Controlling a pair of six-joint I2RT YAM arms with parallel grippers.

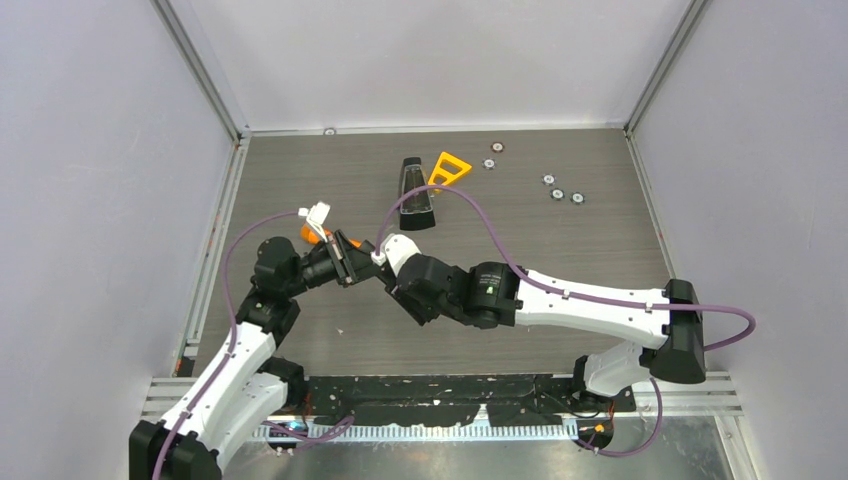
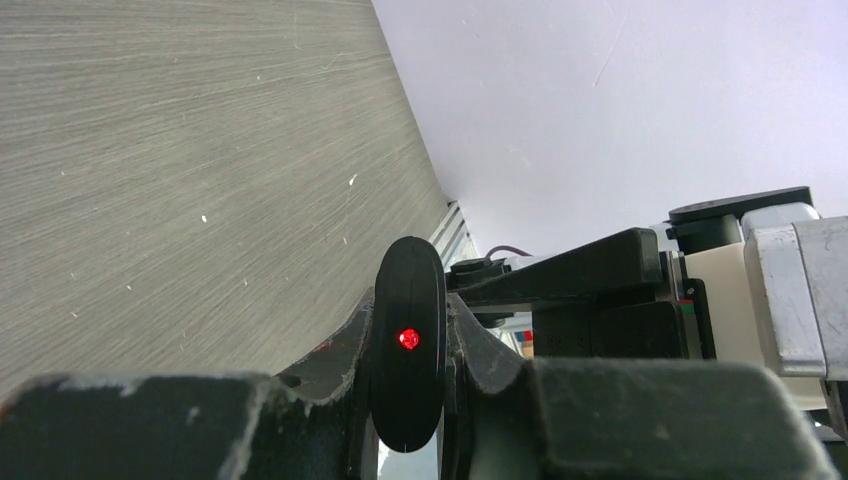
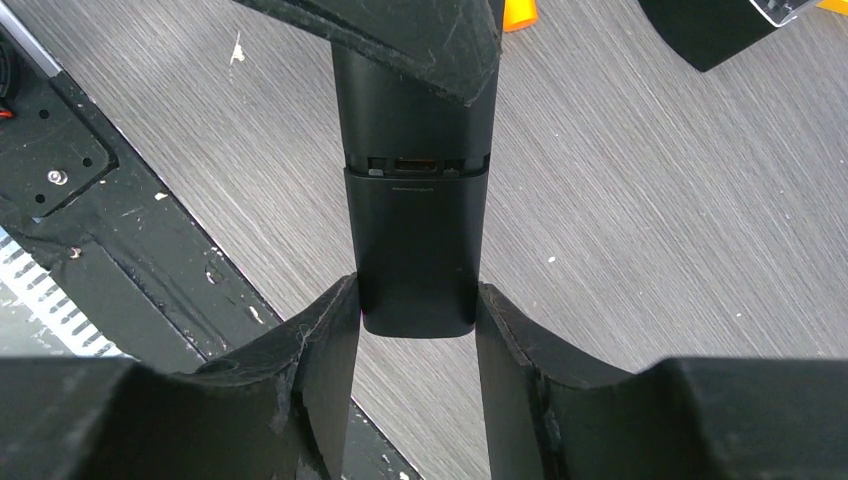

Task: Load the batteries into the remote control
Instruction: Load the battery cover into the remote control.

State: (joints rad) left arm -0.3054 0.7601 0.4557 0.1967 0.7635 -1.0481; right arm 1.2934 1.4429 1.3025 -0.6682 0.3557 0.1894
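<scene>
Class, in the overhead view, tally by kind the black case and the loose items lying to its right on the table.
black case: 1
yellow triangle: 1
silver discs: 5
Total: 7

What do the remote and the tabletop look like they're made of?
The remote control looks like smooth black moulded plastic with a satin finish: soft highlights run along its back and a clean seam crosses it. The table looks like grey wood-grain laminate, though that is a guess: it shows fine printed-looking streaks, a matte surface and small white specks.
</scene>
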